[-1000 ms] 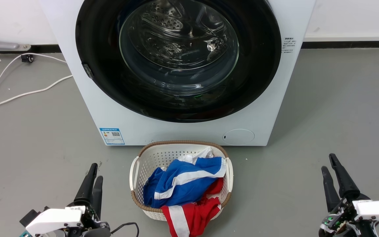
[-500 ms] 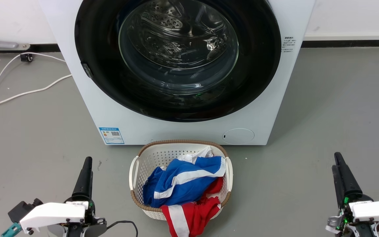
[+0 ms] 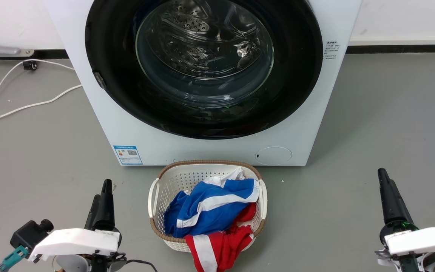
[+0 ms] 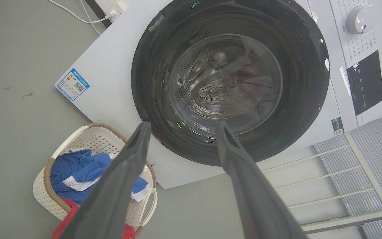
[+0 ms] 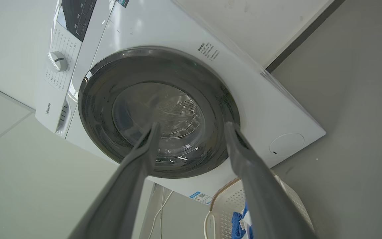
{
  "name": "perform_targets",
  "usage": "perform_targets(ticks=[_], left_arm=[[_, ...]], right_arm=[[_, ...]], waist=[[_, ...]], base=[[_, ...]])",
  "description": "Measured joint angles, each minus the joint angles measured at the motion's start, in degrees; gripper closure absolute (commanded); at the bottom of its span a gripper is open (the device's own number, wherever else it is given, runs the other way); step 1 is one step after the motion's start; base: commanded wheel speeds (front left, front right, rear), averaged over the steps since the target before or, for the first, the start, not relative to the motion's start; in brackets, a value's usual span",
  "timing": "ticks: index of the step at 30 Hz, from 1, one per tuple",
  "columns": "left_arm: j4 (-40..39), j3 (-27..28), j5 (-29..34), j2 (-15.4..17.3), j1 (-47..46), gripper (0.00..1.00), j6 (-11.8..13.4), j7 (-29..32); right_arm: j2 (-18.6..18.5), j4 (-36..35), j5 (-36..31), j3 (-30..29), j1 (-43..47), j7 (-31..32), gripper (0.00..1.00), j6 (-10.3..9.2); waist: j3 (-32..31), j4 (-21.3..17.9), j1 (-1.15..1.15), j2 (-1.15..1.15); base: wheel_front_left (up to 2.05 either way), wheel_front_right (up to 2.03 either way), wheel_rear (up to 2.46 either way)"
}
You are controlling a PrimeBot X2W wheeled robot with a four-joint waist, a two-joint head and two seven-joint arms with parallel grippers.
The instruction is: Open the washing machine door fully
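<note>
- The laundry basket (image 3: 187,177) stands on the floor (image 3: 372,124) just before the washing machine (image 3: 210,151), between the two hands, and bars the low middle way to its front.
- Bare floor lies open on each side of the basket, ahead of the left hand (image 3: 102,190) and the right hand (image 3: 383,174).
- White cables (image 3: 25,107) cross the floor left of the machine, well apart from the left hand.
- The washing machine door (image 3: 202,56) sits shut against the front; the air before its glass, above the basket, is open.
</note>
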Motion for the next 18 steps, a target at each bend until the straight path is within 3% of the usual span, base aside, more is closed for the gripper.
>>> perform_targets(ticks=[18], left_arm=[[-2.8, -5.2, 17.3, 2.1, 1.6, 0.0, 4.8, -3.6]], right_arm=[[0.0, -2.8, -18.9, 1.5, 2.6, -3.5, 0.0, 0.0]], waist=[[0.0, -0.1, 0.0, 0.0]], base=[[0.0, 0.0, 0.0]])
